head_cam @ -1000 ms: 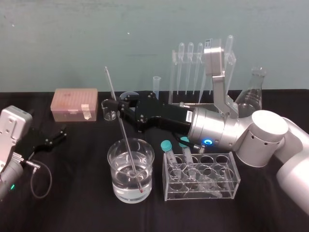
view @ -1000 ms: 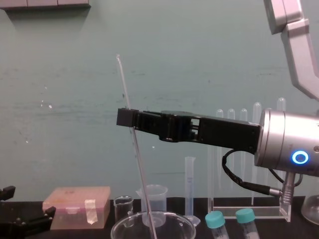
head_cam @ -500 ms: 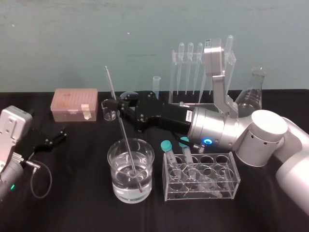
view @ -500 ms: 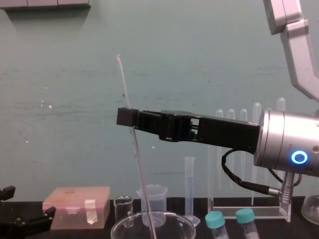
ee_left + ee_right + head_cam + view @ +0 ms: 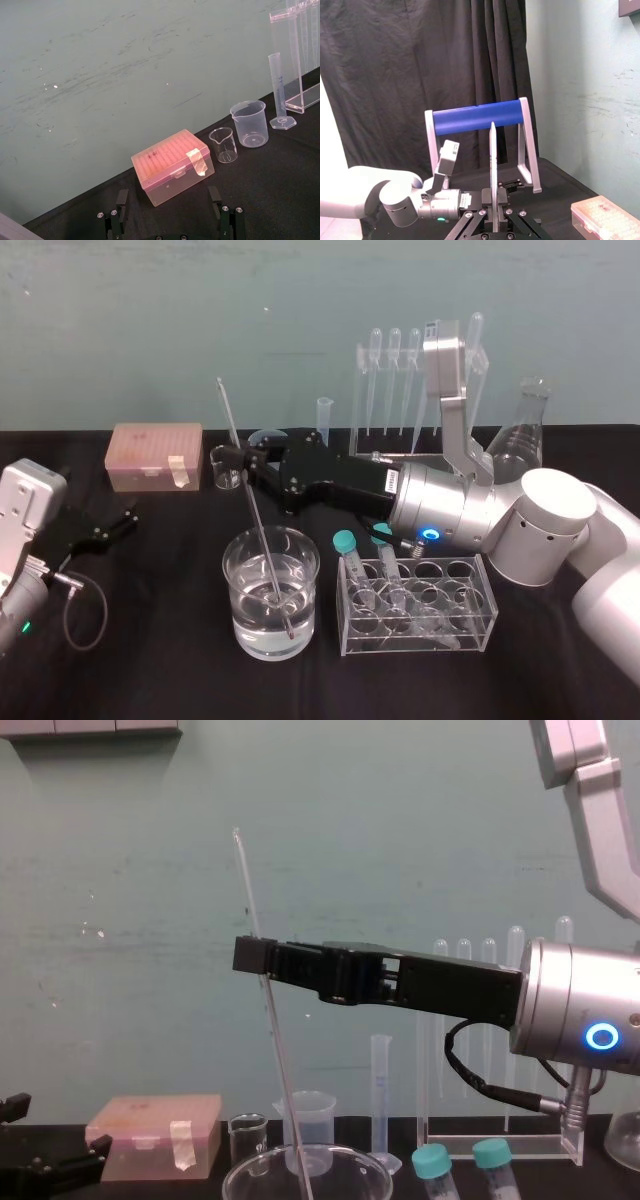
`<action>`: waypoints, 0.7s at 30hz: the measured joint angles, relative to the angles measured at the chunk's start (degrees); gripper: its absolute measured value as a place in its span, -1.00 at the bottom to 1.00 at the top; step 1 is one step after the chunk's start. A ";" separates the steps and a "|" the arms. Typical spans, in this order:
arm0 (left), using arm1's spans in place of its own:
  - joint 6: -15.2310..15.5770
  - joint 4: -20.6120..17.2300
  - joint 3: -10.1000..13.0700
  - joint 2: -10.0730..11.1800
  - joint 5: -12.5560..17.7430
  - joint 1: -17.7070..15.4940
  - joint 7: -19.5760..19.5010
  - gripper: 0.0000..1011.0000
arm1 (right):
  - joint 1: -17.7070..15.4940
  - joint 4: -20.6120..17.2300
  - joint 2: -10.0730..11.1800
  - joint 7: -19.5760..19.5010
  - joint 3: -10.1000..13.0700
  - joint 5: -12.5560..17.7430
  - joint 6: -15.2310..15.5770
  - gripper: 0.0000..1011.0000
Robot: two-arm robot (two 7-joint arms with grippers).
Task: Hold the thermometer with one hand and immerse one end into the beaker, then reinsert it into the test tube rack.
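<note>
Leaning steeply, bulb in the beaker [image 5: 238, 618], the thermometer [image 5: 256, 512] is pinched by the fingers of the right gripper [image 5: 243, 462]; the rack [image 5: 390, 453] is set just to the beaker's right; the left gripper [image 5: 112, 523] is parked, spread

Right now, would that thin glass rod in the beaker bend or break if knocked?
The thermometer looks stiff: it runs straight though the right gripper pinches it at one spot. Being so thin and glassy, it would probably snap rather than bend. Round, it would likely roll if released.
</note>
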 joint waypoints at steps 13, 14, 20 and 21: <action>0.00 0.00 0.00 0.00 0.00 0.00 0.00 0.99 | -0.21 -0.59 0.21 -0.32 0.02 -0.22 0.04 -0.89; 0.00 0.00 0.00 0.00 0.00 0.00 0.00 0.99 | -0.21 -0.59 0.21 -0.33 0.02 -0.23 0.04 -0.89; 0.00 0.00 0.00 0.00 0.00 0.00 0.00 0.99 | -0.21 -0.59 0.23 -0.34 0.04 -0.24 0.13 -0.89; 0.00 0.00 0.00 0.00 0.00 0.00 0.00 0.99 | -0.21 -0.59 0.24 -0.34 0.04 -0.24 0.14 -0.89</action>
